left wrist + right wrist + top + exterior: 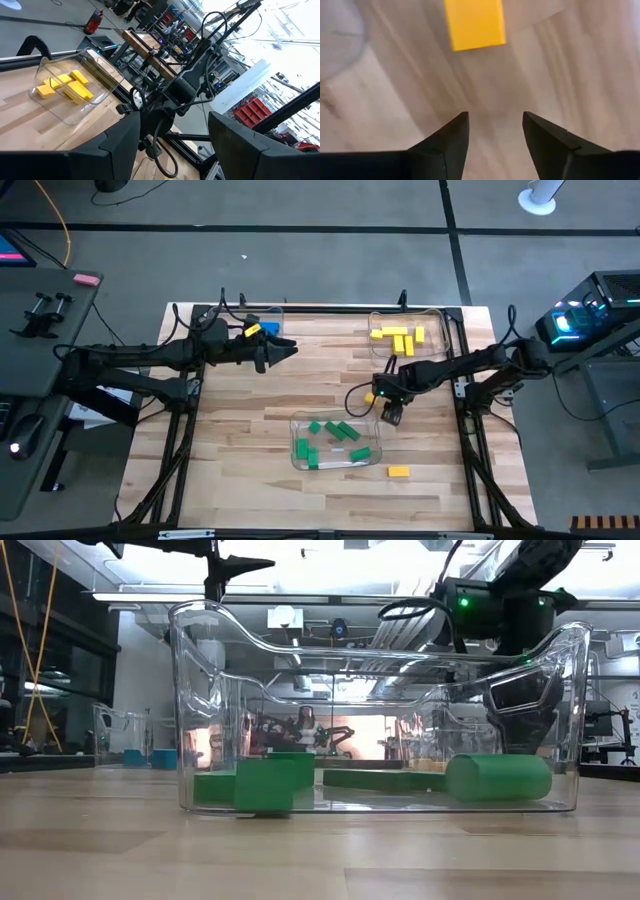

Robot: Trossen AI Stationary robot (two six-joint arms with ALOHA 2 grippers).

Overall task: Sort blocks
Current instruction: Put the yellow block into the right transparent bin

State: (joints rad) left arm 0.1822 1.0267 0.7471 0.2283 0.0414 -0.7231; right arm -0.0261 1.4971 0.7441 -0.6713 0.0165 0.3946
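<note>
My right gripper (390, 416) points down just right of the clear tray (300, 425) that holds several green blocks (344, 431). Its fingers (495, 125) stand open over bare wood, low above the table. A yellow block (475, 22) lies flat on the wood just beyond the fingertips, untouched. Another yellow block (398, 472) lies near the table's front edge. Several yellow blocks (398, 338) sit in a clear tray (440, 320) at the far right. My left gripper (288, 350) hangs level and open above the far left (175, 140), with nothing between its fingers.
A tray with blue in it (272, 328) stands at the far left, mostly hidden under my left arm. In the low view the green blocks' tray (200, 690) fills the front, with my right gripper (520, 700) behind it. Bare wood lies at the near left.
</note>
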